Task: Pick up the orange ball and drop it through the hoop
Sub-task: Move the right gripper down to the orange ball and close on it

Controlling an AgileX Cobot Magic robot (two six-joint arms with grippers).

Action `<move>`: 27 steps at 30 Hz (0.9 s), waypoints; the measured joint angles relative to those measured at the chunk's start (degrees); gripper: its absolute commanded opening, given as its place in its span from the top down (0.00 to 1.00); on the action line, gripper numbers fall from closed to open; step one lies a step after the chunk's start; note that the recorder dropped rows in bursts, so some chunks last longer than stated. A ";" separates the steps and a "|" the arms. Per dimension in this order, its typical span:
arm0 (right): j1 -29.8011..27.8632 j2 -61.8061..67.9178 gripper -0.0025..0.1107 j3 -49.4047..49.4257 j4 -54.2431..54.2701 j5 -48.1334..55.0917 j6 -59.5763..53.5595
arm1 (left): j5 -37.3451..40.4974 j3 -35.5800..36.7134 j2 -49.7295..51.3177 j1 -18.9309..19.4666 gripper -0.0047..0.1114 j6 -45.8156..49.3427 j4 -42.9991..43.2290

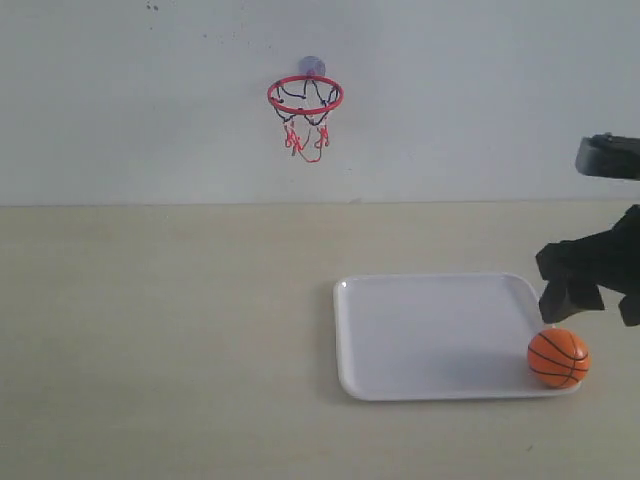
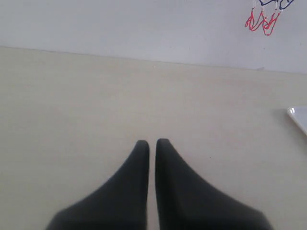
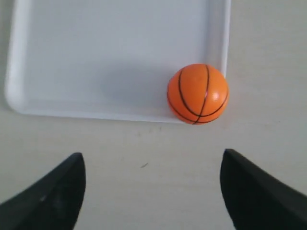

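The orange ball [image 1: 558,357] [image 3: 197,94] rests in the front right corner of a white tray [image 1: 420,335] [image 3: 96,57]. My right gripper [image 1: 592,295] [image 3: 152,160] hangs open just above and beyond the ball, with nothing between its fingers. The hoop [image 1: 305,96], red ring with black-and-red net, is fixed to the back wall by a greyish suction cup; only the net's lower end [image 2: 263,21] shows in the left wrist view. My left gripper [image 2: 152,142] is shut and empty over the bare table; the exterior view does not show it.
The pale tabletop [image 1: 160,340] stretches left of the tray and meets the white wall [image 1: 120,100] at the back. A corner of the tray [image 2: 300,117] shows in the left wrist view.
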 measured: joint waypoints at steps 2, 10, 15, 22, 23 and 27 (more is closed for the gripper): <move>0.00 3.75 0.34 -0.66 -1.39 -1.38 1.24 | 0.00 0.00 0.00 0.00 0.92 0.00 0.00; 0.00 13.35 0.31 -0.78 -2.60 -8.14 1.86 | 0.00 0.00 0.00 0.00 0.92 0.00 0.00; 0.00 16.49 0.31 -0.78 -2.81 -12.20 2.32 | 0.00 0.00 0.00 0.00 0.92 0.00 0.00; 0.00 19.36 0.31 -0.78 -2.81 -14.46 2.57 | 0.00 0.00 0.00 0.00 0.92 0.00 0.00; 0.00 19.73 0.31 -0.78 -2.81 -14.70 2.54 | 0.00 0.00 0.00 0.00 0.92 0.00 0.00; 0.00 20.46 0.31 -0.78 -2.81 -16.25 2.54 | 0.00 0.00 0.00 0.00 0.92 0.00 0.00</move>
